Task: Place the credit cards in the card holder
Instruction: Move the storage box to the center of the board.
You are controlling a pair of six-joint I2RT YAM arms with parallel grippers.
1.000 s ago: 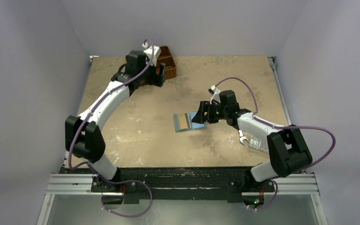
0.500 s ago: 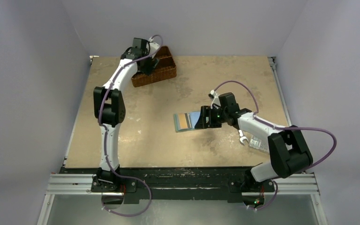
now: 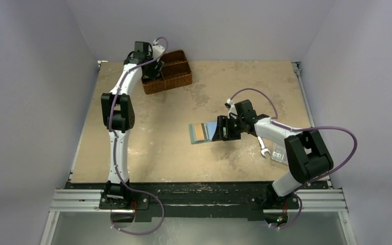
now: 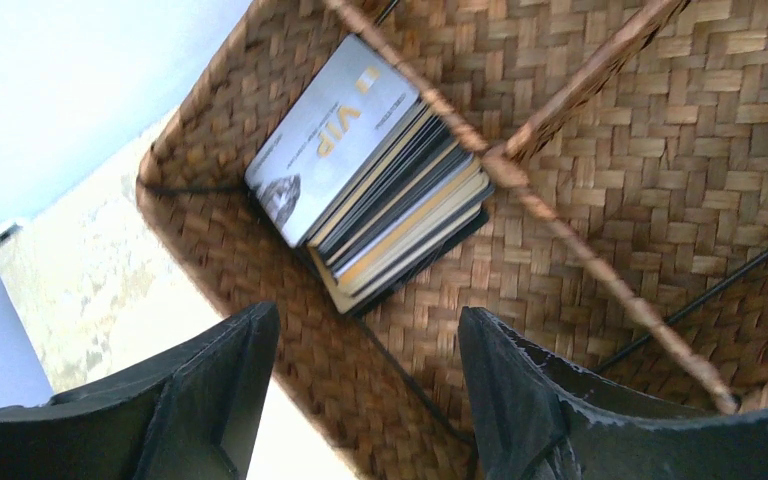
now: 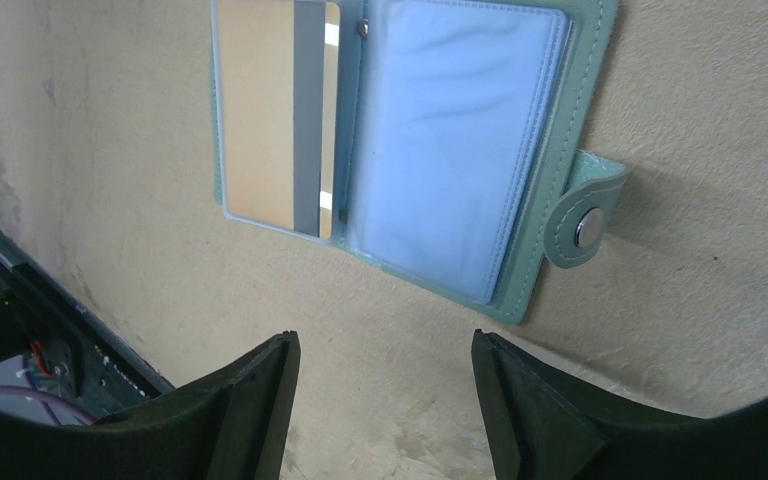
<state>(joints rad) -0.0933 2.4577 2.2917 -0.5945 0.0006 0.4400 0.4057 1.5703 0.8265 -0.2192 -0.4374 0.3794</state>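
The credit cards [image 4: 375, 175] lie as a stack in the end compartment of a brown wicker basket [image 4: 660, 180], a white and grey "VIP" card on top. My left gripper [image 4: 367, 318] hovers open just above and short of the stack, holding nothing. In the top view the left gripper [image 3: 149, 71] is over the basket's left end. The card holder [image 5: 410, 140] lies open flat on the table, teal with clear sleeves; a tan-orange card with a grey stripe [image 5: 278, 115] sits in its left sleeve. My right gripper [image 5: 385, 345] stands open and empty beside the card holder [image 3: 205, 132].
The wicker basket [image 3: 176, 76] stands at the back left of the table. A silver wrench [image 3: 263, 149] and a clear plastic box [image 3: 281, 156] lie by the right arm. The holder's snap tab [image 5: 585, 210] sticks out on its right side.
The left arm has stretched out and swung its gripper over the basket's left compartment, its jaws narrowing a little. The right gripper has shifted slightly by the card holder.
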